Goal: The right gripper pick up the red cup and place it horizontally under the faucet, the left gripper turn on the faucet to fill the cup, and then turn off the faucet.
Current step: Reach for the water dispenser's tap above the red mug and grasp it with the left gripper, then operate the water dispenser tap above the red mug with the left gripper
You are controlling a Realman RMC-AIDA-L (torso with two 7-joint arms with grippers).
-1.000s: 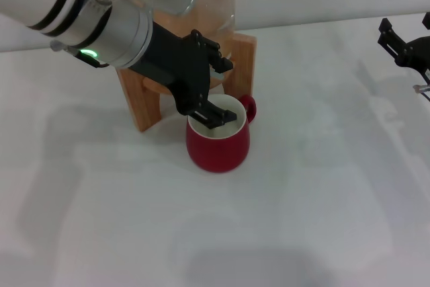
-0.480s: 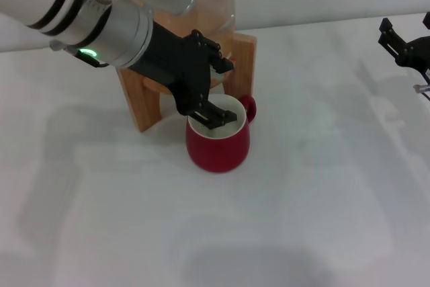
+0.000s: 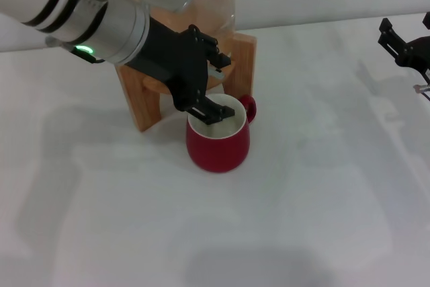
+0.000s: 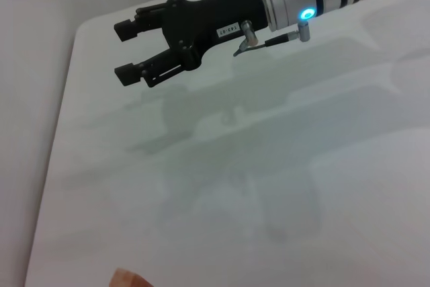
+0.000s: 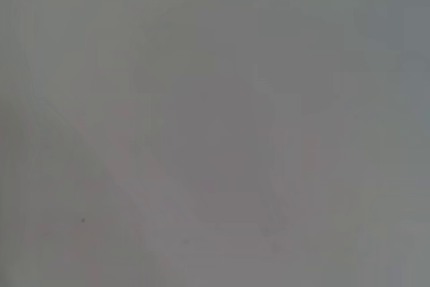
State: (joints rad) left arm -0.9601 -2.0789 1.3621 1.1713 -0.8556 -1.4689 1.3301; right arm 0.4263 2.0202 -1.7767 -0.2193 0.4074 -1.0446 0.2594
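Red cup (image 3: 218, 146) upright below faucet (image 3: 216, 70), left gripper (image 3: 205, 85) above

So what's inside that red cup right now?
The red cup stands upright in front of the wooden stand. Only part of its white inside shows; the left gripper hangs over the mouth and covers the rest, so any water cannot be made out.

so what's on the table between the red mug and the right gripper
Nothing: in the head view, only bare white table separates the squat dark-red ceramic mug from the black right gripper, parked at the far right edge.
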